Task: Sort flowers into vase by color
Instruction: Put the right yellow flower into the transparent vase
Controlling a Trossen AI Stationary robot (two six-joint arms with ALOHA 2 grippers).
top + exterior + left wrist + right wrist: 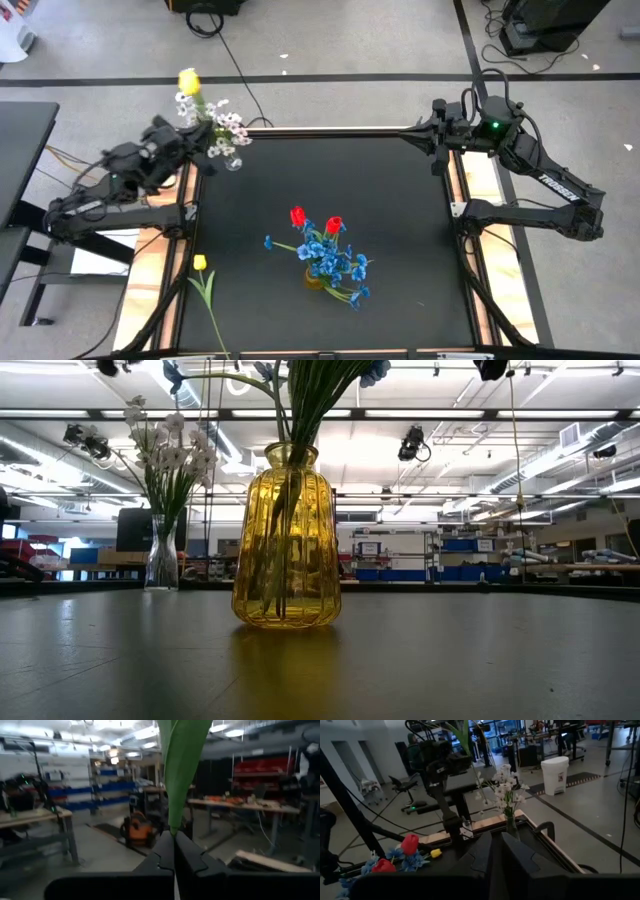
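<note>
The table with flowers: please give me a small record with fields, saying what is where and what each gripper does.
clear vase: far left corner of the table, holds white flowers
yellow vase: middle of the table, holds blue flowers and two red tulips
left gripper: shut on a yellow tulip, by the clear vase
second yellow tulip: lying at the table's left edge
right gripper: at the far right corner, holds nothing

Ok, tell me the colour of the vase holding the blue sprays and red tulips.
Yellow, ribbed glass vase; the low view shows it best.
</note>
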